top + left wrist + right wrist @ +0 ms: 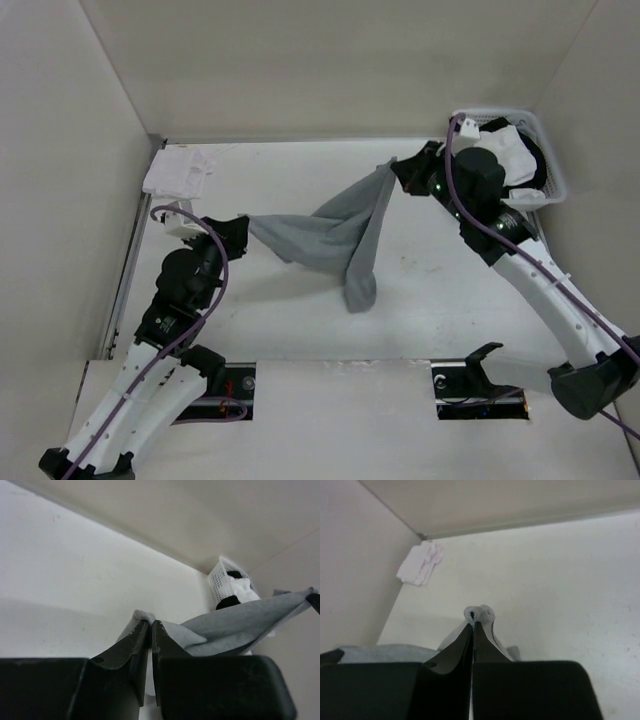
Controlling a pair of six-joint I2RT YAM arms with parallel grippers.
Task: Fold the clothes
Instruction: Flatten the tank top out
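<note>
From the top camera you see the grey clothes (pixel 330 235) stretched between your left hand (pixel 243 228) and right hand (pixel 400 170) above the counter (pixel 430 300), one fold hanging down. In the left wrist view the fingers are clamped on a grey edge. In the right wrist view they pinch another grey edge.
</note>
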